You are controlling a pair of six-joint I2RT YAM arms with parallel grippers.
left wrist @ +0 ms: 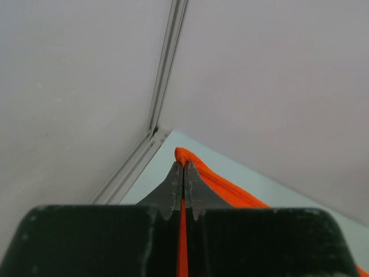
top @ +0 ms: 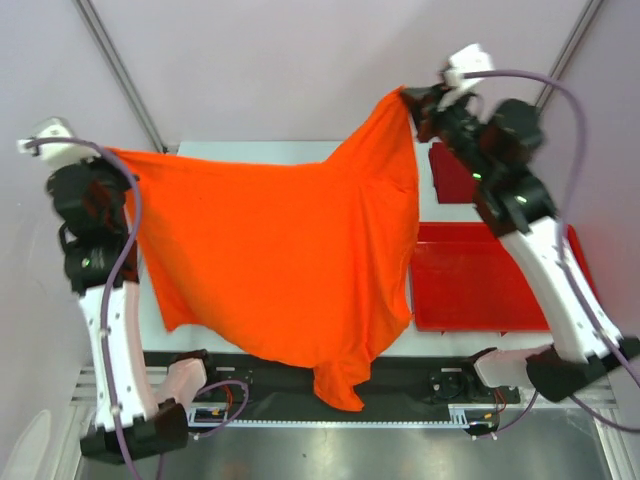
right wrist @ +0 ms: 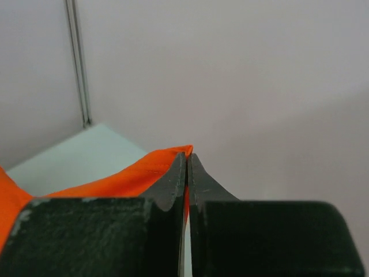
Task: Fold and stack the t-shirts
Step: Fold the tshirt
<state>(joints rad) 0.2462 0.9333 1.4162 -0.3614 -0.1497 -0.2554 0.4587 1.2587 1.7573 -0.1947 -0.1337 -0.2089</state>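
Left gripper [left wrist: 183, 173]: jaws closed tight on an edge of the orange shirt [top: 280, 260], with the cloth pinched between the tips. Right gripper [right wrist: 188, 164]: same, clamped shut on another edge of it.

Top view: the shirt is held up and spread between the two grips, left at 9 o'clock, right at 1 o'clock. The cloth sags in the middle and covers most of the table [top: 250, 150]. A tail hangs down at 6 o'clock, past the table's near edge.

Red tray [top: 480, 290] sits on the table at 4 o'clock. Dark red shirt [top: 452, 178] is at 2 o'clock, just beyond the tray and partly hidden by the right arm [top: 540, 250]. Can't tell how it's folded.
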